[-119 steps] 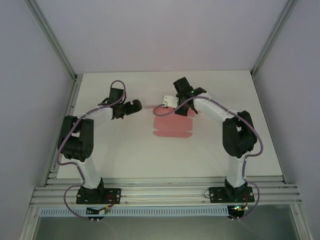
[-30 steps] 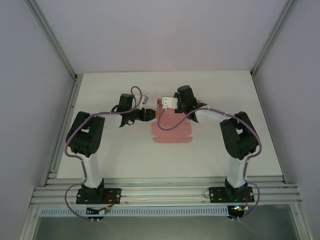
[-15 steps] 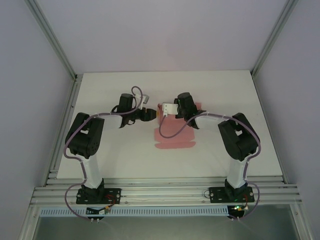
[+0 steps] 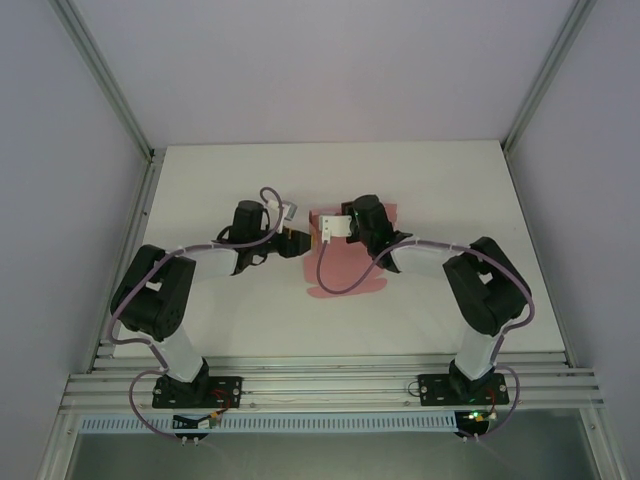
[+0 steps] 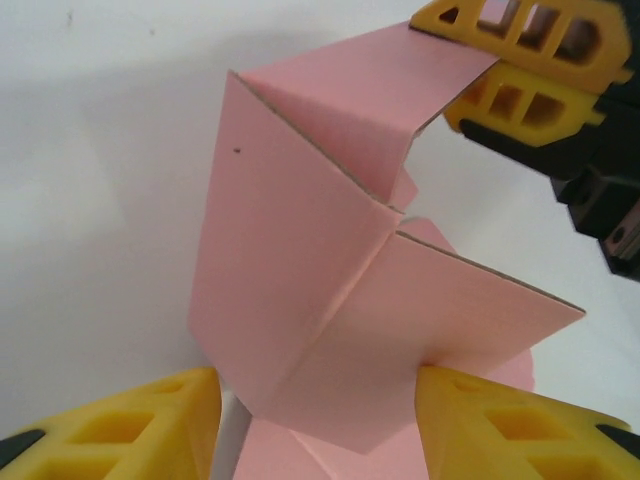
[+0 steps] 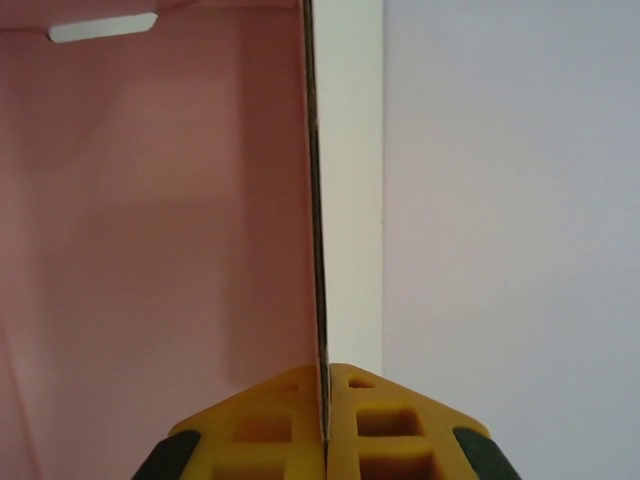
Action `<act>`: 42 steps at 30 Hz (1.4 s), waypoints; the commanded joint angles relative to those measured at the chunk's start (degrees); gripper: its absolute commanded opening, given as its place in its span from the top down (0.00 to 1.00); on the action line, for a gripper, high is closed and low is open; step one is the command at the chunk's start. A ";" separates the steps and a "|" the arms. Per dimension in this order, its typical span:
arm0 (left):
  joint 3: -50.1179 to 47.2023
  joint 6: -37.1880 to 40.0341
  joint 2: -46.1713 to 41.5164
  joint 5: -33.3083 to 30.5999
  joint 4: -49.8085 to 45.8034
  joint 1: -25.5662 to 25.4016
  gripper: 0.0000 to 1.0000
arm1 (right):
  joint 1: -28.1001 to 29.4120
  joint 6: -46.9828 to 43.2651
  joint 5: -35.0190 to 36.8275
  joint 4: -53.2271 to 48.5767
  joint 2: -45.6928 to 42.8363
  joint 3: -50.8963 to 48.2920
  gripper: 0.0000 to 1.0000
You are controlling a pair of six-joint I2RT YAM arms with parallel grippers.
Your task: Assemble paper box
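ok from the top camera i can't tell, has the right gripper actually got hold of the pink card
observer: Yes. On the right wrist camera the right gripper is shut on the edge of a raised panel of the paper box.
operator: and the left one
observer: On the left wrist camera the left gripper is open, straddling two raised panels that meet at a fold. I cannot tell whether it touches them.
operator: is there a slot in the held panel
observer: Yes, a slot is cut near the panel's far end, away from the gripper.
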 commanded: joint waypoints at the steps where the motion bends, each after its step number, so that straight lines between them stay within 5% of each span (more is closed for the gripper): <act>1: 2.57 2.45 0.33 -0.91 0.73 -0.33 0.46 | -0.32 -0.22 -3.00 -3.36 -1.55 1.76 1.00; 12: 7.30 4.23 4.79 -0.81 -0.05 -0.91 0.49 | 0.29 2.43 -2.17 0.85 -1.91 -1.83 1.00; 23: -6.28 1.43 0.39 -18.72 13.99 -5.94 0.50 | 7.16 1.57 7.50 11.35 -1.79 -9.40 1.00; 34: -10.23 2.45 0.96 -26.31 21.22 -11.13 0.49 | 8.83 6.51 9.73 8.97 -4.01 -13.84 1.00; 42: -15.39 0.31 -0.23 -24.60 26.45 -11.62 0.45 | 10.22 7.01 14.11 11.41 -2.34 -17.17 1.00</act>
